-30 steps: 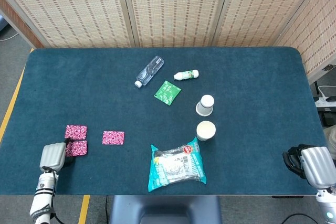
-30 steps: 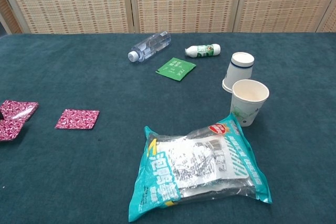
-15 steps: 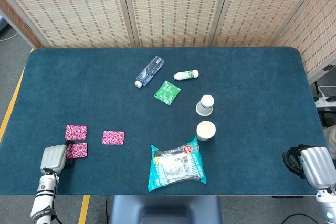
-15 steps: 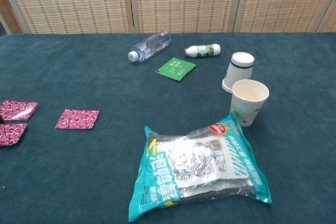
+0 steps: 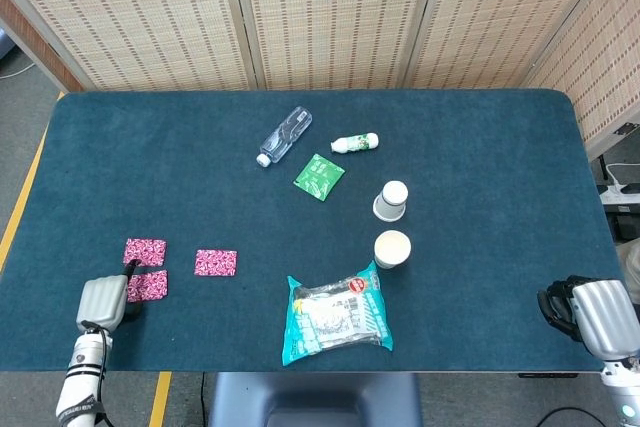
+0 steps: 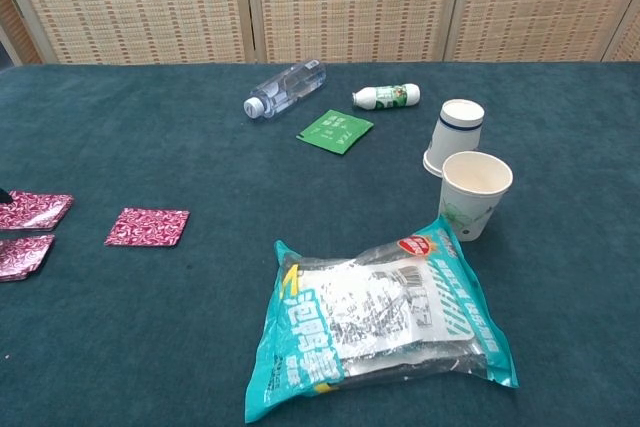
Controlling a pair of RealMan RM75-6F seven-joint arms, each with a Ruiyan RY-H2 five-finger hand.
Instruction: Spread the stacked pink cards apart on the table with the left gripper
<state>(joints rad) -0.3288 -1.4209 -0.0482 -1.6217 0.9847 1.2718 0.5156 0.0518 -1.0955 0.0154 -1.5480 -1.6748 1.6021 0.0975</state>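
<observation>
Wide bare counter (image 5: 480, 137) along the far left, the whole right side and the near right corner. Obstructed mid-counter by a lying water bottle (image 5: 284, 135), small white bottle (image 5: 355, 143) and green sachet (image 5: 319, 176), clustered but apart. Further blocked nearer by two paper cups (image 5: 391, 224) standing close together, with a large teal snack bag (image 5: 335, 314) just beside the nearer one. Narrow gaps only among three pink cards (image 5: 170, 263) at near left; open lane between these and the snack bag.
</observation>
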